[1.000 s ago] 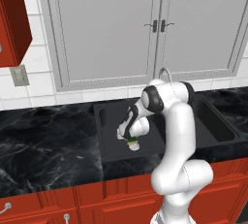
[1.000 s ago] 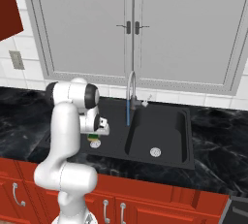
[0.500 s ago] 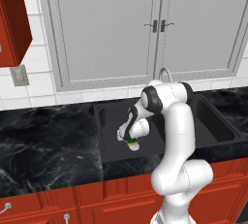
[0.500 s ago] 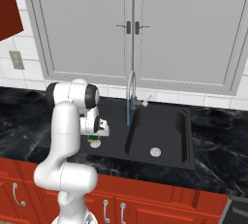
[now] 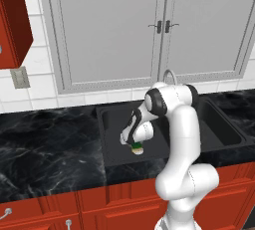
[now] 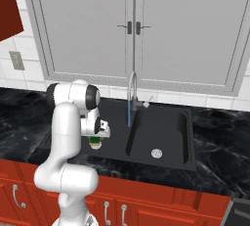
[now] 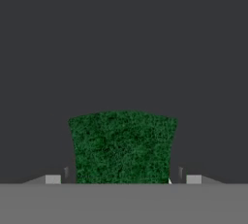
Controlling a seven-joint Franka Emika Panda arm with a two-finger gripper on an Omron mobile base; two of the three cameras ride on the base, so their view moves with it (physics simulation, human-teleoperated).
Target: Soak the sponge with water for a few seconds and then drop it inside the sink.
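The claw (image 5: 135, 145) is seen low over the left basin of the black double sink (image 5: 110, 119), pointing down, with the sponge (image 5: 137, 149) at its tips. From the hand camera, the sponge's (image 7: 123, 146) green scrub face is seen between the two finger tips (image 7: 53, 179), with a narrow gap on each side; the tips look spread just clear of it, though whether they touch cannot be told.

If the sponge is loose, it is judged that it will fall into the left basin, as the task asks. A risk is seen in a corner catching on a finger, so that the sponge hangs or tumbles sideways. Whether it was soaked long enough cannot be judged.

The water (image 6: 129, 114) is seen as a thin blue stream from the silver faucet (image 6: 132, 85), falling near the divider between the basins, apart from the sponge. A round silver drain (image 6: 156, 153) is seen in the right basin, with nothing else in it. The black marbled surface (image 5: 45, 142) lies around the sink.
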